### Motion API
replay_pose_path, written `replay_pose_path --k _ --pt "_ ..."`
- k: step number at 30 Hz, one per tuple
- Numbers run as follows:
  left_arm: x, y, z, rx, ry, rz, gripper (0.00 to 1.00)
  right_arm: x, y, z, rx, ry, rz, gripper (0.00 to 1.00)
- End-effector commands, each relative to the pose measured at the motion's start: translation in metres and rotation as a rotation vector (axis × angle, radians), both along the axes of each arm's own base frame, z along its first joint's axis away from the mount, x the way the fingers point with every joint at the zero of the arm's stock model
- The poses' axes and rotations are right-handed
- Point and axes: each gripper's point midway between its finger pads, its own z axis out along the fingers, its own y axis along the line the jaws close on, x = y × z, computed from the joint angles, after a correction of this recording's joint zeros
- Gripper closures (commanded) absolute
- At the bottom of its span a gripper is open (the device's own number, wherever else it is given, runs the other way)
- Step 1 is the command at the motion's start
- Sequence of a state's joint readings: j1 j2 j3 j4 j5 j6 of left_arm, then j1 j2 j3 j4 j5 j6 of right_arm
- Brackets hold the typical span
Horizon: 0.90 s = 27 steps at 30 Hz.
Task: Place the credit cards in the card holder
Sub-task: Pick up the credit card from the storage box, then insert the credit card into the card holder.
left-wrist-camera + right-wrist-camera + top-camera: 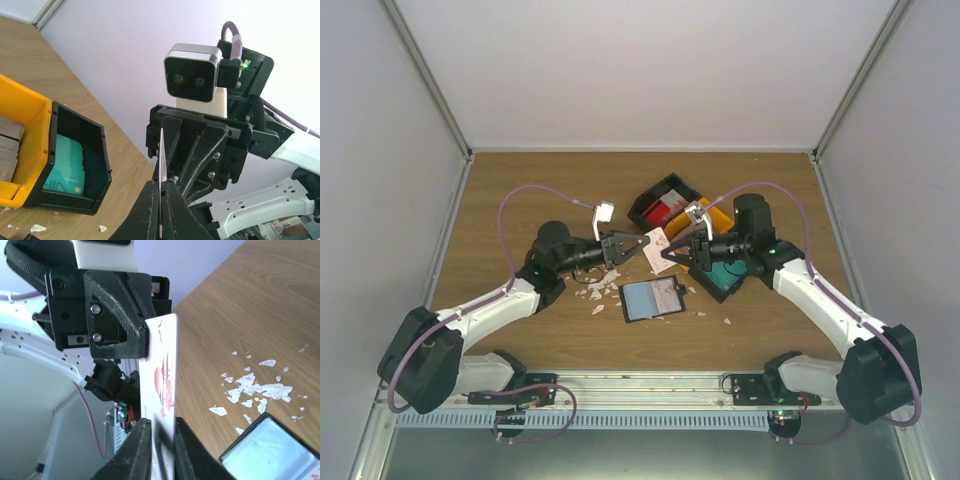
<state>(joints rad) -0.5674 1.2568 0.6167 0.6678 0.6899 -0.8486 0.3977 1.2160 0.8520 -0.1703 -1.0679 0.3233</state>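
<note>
Above mid-table, the left gripper (642, 244) clamps a red-and-white credit card (657, 240) whose other edge sits between the right gripper (668, 252)'s narrow jaws, grip unclear, while the open card holder (655, 298) lies just nearer, that card yet unslotted and teal cards (62, 167) waiting in a black bin (96, 146) right.

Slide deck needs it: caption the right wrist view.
Left gripper pinches a red-and-white credit card, flanked below by the right gripper.

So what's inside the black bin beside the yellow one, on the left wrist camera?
Teal cards lie flat on the floor of the black bin. The bin's walls cover the edges of the stack, so how many cards there are cannot be told.
</note>
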Motion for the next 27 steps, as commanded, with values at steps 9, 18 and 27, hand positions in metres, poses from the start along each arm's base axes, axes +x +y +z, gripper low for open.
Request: replay_pose_path --k 9,18,27 --pt "0.011 0.01 -0.028 0.123 0.067 0.094 0.63 0.007 -0.005 -0.016 -0.027 0.044 -0.083 1.0" --pt "0.015 0.052 -0.116 0.402 0.267 0.31 0.39 0.018 -0.026 -0.121 -0.29 0.326 -0.351 1.0" --pt "-0.003 0.047 -0.186 0.508 0.448 0.219 0.59 -0.005 -0.009 -0.174 -0.346 0.488 -0.361 1.0"
